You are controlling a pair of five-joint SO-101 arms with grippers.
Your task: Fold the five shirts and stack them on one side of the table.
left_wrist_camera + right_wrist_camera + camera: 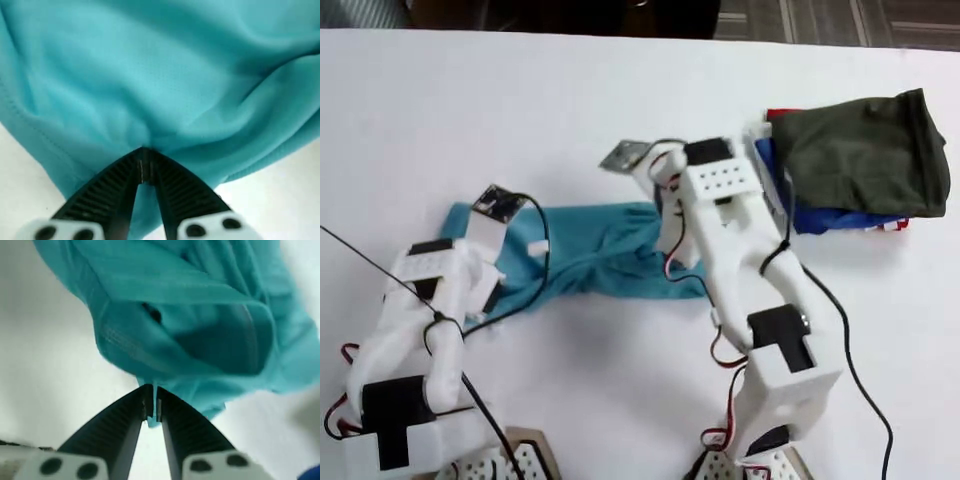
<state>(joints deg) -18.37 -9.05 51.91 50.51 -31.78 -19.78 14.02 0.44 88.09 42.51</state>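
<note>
1. You have a white table running the whole width of the high view; beyond its far edge lies a dark strip of floor.
2. At the left, your left arm leans over the left end of the teal shirt; the shirt lies rumpled in a long band across the middle of the table.
3. Further right, your right arm stands at the shirt's right end.
4. At the far right sits the stack of folded shirts, dark green on top with blue and red edges under it; it is just beside the right arm and apart from the teal shirt.
5. The high view hides both claws under the arms; the left wrist view gives you the left gripper, its tips pressed together on a pinch of teal cloth that bunches out from them.
6. The right wrist view gives you the right gripper, likewise pinching the teal shirt at an edge; bare table shows on either side.
</note>
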